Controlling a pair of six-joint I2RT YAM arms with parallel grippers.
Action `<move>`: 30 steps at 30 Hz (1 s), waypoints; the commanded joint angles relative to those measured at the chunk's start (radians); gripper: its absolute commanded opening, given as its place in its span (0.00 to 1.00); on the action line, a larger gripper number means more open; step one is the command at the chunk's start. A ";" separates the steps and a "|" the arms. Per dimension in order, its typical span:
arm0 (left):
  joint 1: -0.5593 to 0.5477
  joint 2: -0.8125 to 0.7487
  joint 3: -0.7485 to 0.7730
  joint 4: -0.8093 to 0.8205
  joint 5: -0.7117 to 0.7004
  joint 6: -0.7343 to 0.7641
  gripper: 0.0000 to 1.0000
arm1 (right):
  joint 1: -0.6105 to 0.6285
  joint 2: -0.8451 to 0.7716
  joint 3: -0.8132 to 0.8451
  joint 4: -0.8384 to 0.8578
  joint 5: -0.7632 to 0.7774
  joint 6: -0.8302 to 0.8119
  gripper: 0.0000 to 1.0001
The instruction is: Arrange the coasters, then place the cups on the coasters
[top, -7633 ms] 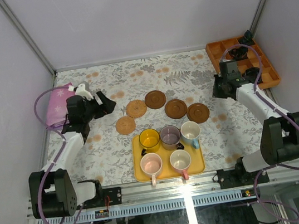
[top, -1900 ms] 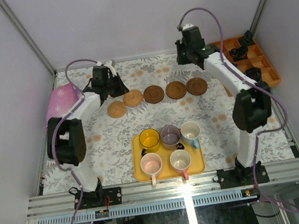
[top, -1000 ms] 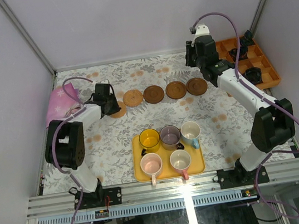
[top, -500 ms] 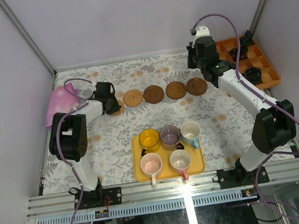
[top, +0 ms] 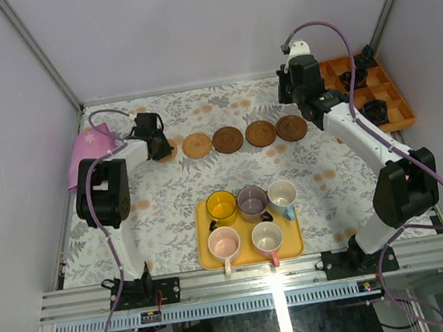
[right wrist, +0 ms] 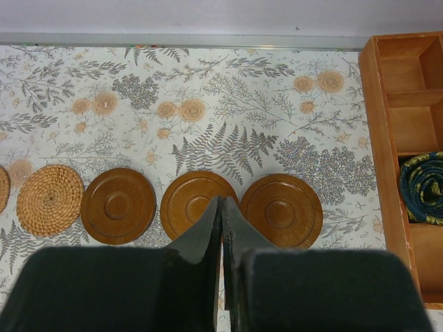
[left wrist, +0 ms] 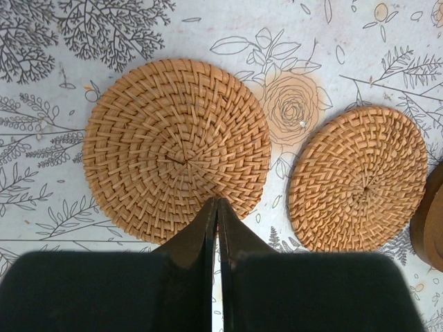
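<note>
Five coasters lie in a row at the back of the table: two tan woven ones (left wrist: 176,149) (left wrist: 356,176), then three dark brown ones (right wrist: 118,205) (right wrist: 197,200) (right wrist: 282,209). My left gripper (left wrist: 217,202) is shut and empty, its tips over the near rim of the leftmost tan coaster, which it mostly hides from above. My right gripper (right wrist: 221,199) is shut and empty, raised near the rightmost brown coaster. The cups stand on the yellow tray (top: 206,256): yellow (top: 221,205), purple-grey (top: 252,201), light blue (top: 282,194) and two pink (top: 224,242) (top: 266,236).
An orange compartment tray (top: 401,110) sits at the back right with dark items in it, one a dark blue patterned roll (right wrist: 422,183). A pink cloth bundle (top: 86,153) lies at the left edge. Walls close in the back and sides.
My left gripper has moved back, and the leftmost tan coaster has come up into line with the others. The right arm has risen.
</note>
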 commanded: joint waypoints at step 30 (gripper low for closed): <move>-0.109 0.066 0.156 0.057 0.294 0.060 0.00 | 0.003 0.014 -0.005 0.002 0.010 0.023 0.00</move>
